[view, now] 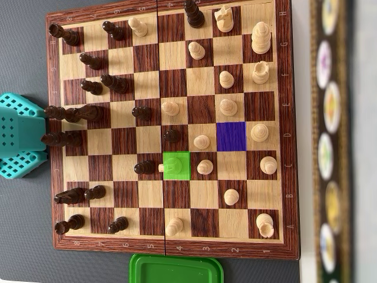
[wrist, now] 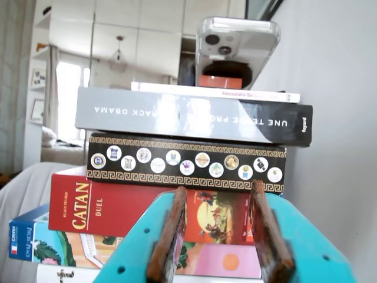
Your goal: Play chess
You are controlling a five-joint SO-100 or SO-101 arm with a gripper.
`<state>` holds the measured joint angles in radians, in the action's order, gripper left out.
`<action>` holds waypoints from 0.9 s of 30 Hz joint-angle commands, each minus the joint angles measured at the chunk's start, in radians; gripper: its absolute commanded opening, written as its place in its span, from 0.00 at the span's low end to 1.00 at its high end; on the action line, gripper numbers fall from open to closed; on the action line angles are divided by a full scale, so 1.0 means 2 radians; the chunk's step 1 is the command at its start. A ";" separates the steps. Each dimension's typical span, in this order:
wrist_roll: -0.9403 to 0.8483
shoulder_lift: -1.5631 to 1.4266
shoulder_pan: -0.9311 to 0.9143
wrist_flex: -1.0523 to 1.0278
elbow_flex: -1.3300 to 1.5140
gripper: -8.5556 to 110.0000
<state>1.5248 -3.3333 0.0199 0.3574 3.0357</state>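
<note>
My gripper [wrist: 219,227] moderately open, empty, raised; ahead, stacked game boxes [wrist: 182,159]. Chessboard [view: 171,247] mid-game, one square green [view: 177,165], another blue [view: 231,136].

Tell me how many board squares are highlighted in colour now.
2, overhead view: a green square near centre, and a purple square one row up, two columns right.

The board [view: 171,127] looks like varnished wood, dark and pale grained squares with a slight sheen. The pieces look smooth: glossy dark [view: 88,112] ones, matt cream [view: 202,141] ones. The hand [wrist: 218,230] is teal plastic with rough brown pads [wrist: 168,236]. The boxes [wrist: 147,209] are glossy printed card. The bench [view: 23,236] is matt grey.
</note>
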 commanded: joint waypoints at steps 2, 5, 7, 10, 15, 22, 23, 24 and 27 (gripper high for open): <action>0.006 -0.007 0.002 0.081 0.004 0.21; 0.006 -0.007 0.002 0.137 0.015 0.21; 0.006 -0.007 0.002 0.185 0.027 0.21; 0.004 -0.007 0.002 0.272 0.050 0.21; 0.002 -0.007 0.001 0.348 0.062 0.21; 0.001 -0.007 -0.004 0.449 0.062 0.21; 0.001 -0.007 -0.004 0.464 0.062 0.21; 0.001 -0.007 -0.004 0.479 0.062 0.21; 0.001 -0.007 -0.005 0.516 0.062 0.21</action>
<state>1.5309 -3.3456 0.0169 1.3392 3.1401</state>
